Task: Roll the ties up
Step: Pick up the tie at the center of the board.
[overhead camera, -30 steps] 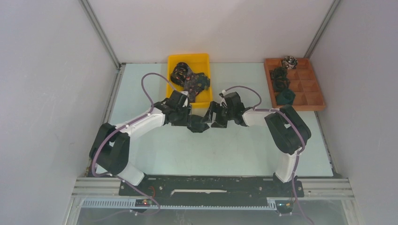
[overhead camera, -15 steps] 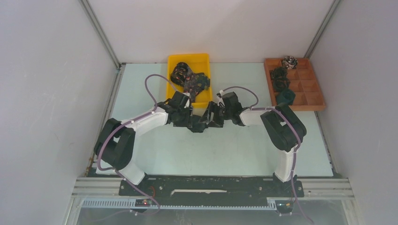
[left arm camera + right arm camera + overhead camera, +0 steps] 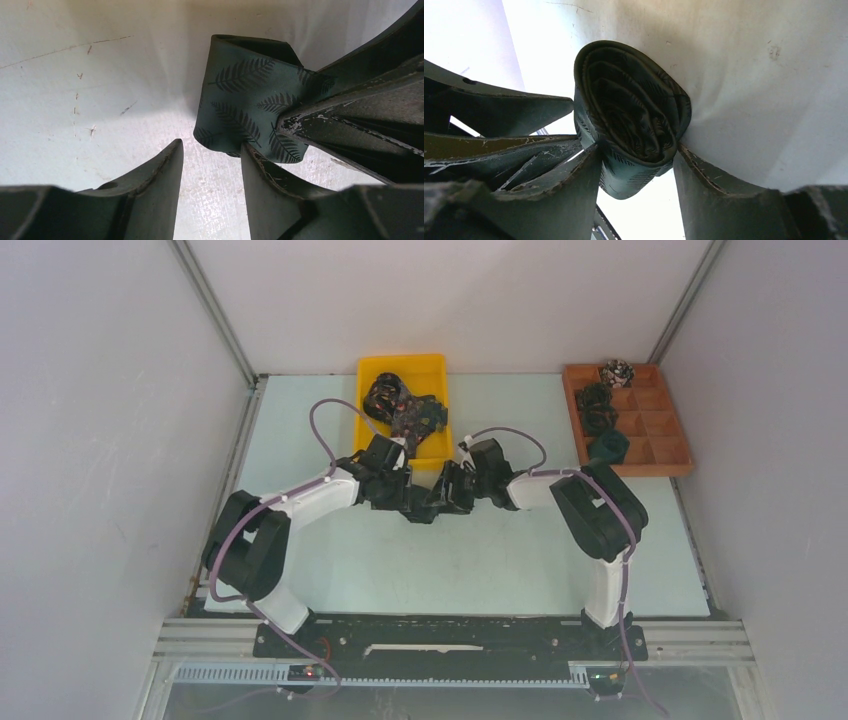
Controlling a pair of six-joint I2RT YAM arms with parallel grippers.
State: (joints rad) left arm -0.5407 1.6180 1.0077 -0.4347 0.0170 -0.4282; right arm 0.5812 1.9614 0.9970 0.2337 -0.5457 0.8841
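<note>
A dark green tie with a fern-leaf pattern, rolled into a coil (image 3: 634, 115), is pinched between the fingers of my right gripper (image 3: 636, 148), just above the pale table. In the left wrist view the same roll (image 3: 245, 100) sits just beyond my left gripper (image 3: 211, 146). That gripper's jaws stand apart with only table between them, and its right finger (image 3: 265, 185) touches the roll's lower edge. The right gripper's fingers (image 3: 350, 115) reach in from the right. In the top view both grippers (image 3: 428, 504) meet at the table's middle and partly hide the roll.
A yellow bin (image 3: 432, 365) with several loose patterned ties (image 3: 405, 412) stands just behind the grippers. A brown compartment tray (image 3: 672, 430) at the back right holds several rolled ties (image 3: 600, 420). Walls close in the table on three sides.
The right gripper has moved left with the roll, and the left arm has shifted right. The two grippers now stand closer together, just in front of the yellow bin.
</note>
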